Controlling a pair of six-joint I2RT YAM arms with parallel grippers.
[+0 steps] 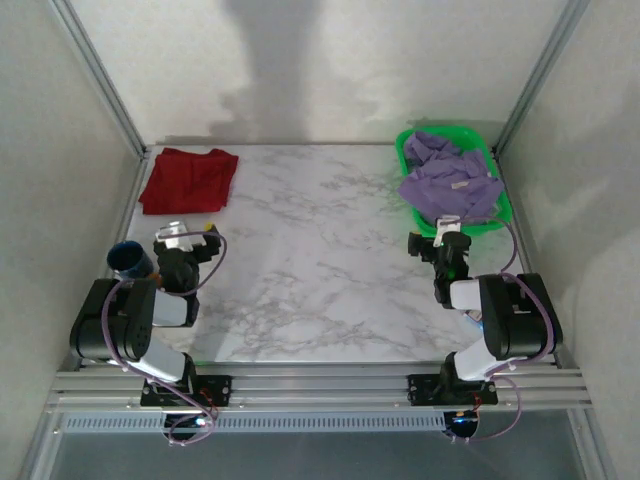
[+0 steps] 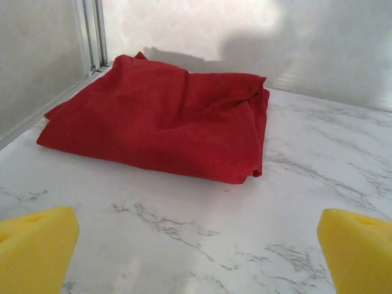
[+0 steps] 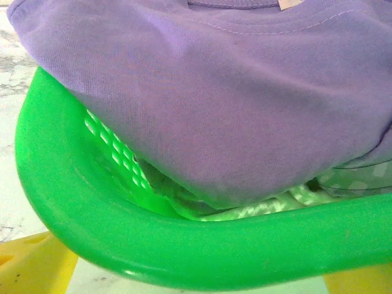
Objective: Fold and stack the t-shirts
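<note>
Spread right fingers [image 3: 30, 264], just short of the basket [image 3: 184, 257], should rise over its rim and pinch only the top purple shirt [image 3: 214, 104] heaped inside; spread left fingers [image 2: 33, 245] face the red shirt [image 2: 159, 116], across the bench from the basket.

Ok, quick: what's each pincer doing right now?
Left pincer: open, empty, facing the red t-shirt.
Right pincer: open, empty, at the rim of the green basket.

The desk [image 1: 320, 270] is white marble with thin grey veins. One t-shirt [image 1: 188, 180] is a plain deep red. The top t-shirt in the basket is lavender-purple with matching stitching. The basket [image 3: 202, 251] is vivid green with a lattice pattern. The pads [image 2: 37, 248] on the jaws are bright yellow.
</note>
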